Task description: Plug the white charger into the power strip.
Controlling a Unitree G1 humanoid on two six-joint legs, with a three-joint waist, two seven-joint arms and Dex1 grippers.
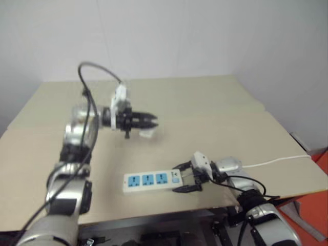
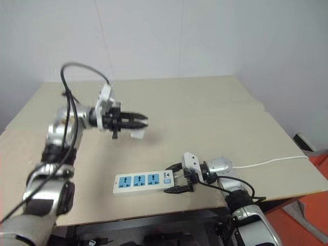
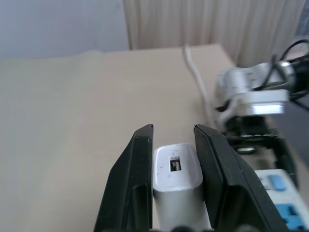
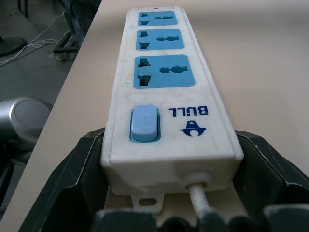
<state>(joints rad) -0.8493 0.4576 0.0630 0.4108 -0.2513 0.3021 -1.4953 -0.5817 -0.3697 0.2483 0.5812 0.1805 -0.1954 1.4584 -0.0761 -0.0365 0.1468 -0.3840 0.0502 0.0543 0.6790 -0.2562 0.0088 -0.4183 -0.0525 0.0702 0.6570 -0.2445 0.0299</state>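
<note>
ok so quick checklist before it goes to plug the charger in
1. White charger held in the left pincer: ok, it sits between the two black fingers, above the table.
2. Power strip steadied: ok, the right pincer brackets its switch end where the cord leaves.
3. Sockets free: ok, all three blue sockets are uncovered.
4. Charger over a socket: not ok, it is off to the far side of the strip.
5. Prongs facing the strip: cannot tell, the prongs are hidden; a small port on the charger faces the wrist camera.
</note>
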